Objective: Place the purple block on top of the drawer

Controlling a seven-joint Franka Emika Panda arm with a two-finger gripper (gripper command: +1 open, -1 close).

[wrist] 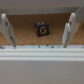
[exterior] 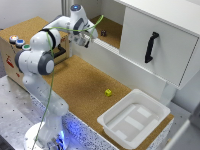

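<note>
The purple block (exterior: pixel 103 33) is a tiny dark cube on the cork surface at the back, beyond a white ledge. In the wrist view the purple block (wrist: pixel 42 29) shows a yellow letter on its face and lies ahead of the gap between my two fingers. My gripper (exterior: pixel 90 38) is open and empty, just to the exterior view's left of the block and not touching it. In the wrist view the gripper (wrist: pixel 39 45) hangs above the ledge. The sliding door (exterior: pixel 160 30) is the large white cabinet at the exterior view's right, with a black bar handle (exterior: pixel 151 47).
A small yellow block (exterior: pixel 108 92) lies on the cork table in front. A shallow white tray (exterior: pixel 114 114) sits at the front right. The white ledge (wrist: pixel 42 56) runs between my gripper and the block. A box with coloured buttons (exterior: pixel 19 42) stands at the left.
</note>
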